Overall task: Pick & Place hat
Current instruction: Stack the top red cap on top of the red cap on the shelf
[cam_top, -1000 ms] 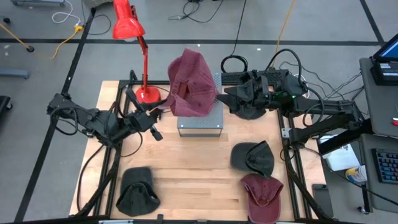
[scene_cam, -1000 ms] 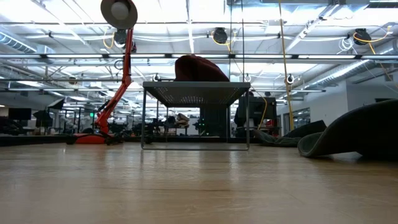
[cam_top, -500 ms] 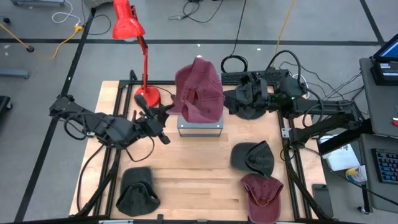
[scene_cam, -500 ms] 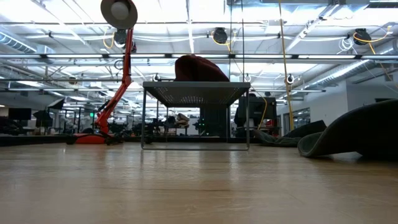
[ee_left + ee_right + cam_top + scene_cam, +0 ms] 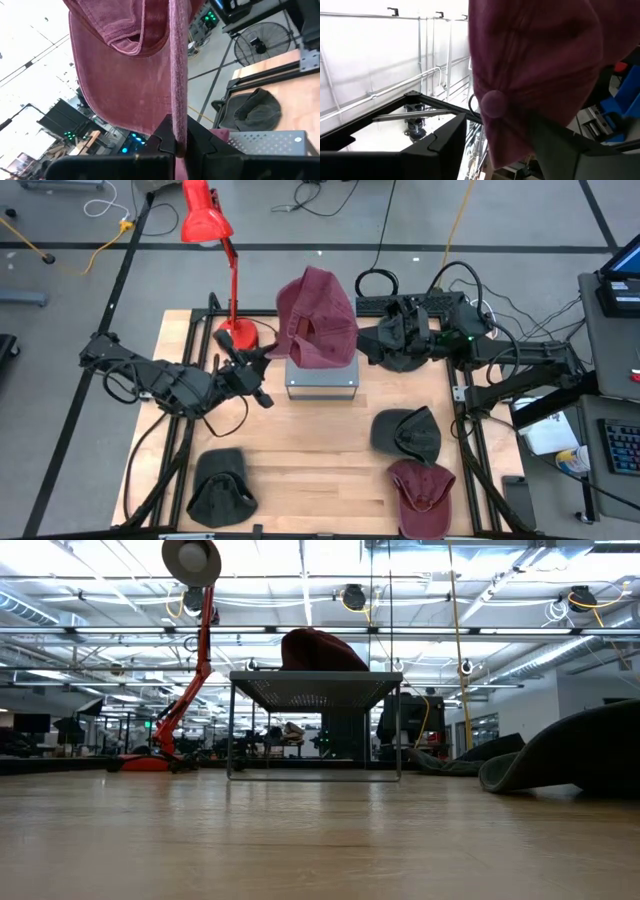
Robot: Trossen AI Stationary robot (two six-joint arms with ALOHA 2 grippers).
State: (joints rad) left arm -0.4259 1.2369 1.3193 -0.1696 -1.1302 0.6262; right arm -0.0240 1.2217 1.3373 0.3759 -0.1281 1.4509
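The left gripper (image 5: 262, 360) is clamped tight on the maroon hat (image 5: 318, 317), held over the metal stand (image 5: 322, 383) near the table's far edge; the right gripper (image 5: 372, 340) gapes around its crown

Hat (image 5: 318, 318) on stand (image 5: 322, 379) (lamp (image 5: 212, 240) left)

A maroon hat (image 5: 545, 55), top button facing the camera, sits between 2 spread dark fingers (image 5: 440, 145).
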